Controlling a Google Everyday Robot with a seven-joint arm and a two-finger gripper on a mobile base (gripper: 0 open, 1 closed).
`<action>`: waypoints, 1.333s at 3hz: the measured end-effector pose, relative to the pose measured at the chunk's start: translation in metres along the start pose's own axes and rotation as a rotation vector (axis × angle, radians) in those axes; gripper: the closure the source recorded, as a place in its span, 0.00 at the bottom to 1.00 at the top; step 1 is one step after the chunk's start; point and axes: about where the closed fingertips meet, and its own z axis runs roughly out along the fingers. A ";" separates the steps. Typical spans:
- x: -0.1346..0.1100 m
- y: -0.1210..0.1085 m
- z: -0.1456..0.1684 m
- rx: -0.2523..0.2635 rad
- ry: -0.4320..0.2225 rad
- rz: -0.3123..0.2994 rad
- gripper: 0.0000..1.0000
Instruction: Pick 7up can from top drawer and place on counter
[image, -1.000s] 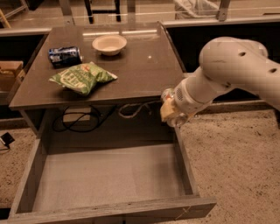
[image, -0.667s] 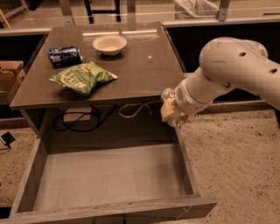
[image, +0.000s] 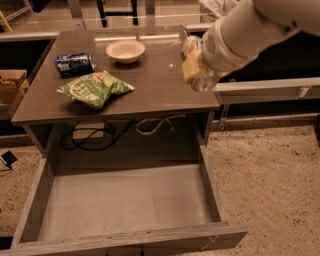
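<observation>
Gripper (image: 194, 69) clasps the can (image: 190, 46) over the counter's (image: 150, 87) 3 o'clock edge; label unreadable. Drawer (image: 125, 202) open.

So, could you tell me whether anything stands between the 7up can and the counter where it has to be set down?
Nothing visible does. The gripper holds the 7up can over the bare right side of the counter; the bowl, blue can and chip bag lie further left.
</observation>
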 end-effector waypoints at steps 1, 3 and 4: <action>-0.066 0.013 -0.026 0.035 -0.050 -0.026 1.00; -0.143 0.018 0.042 0.039 0.041 0.009 1.00; -0.147 0.011 0.117 0.006 0.137 0.051 1.00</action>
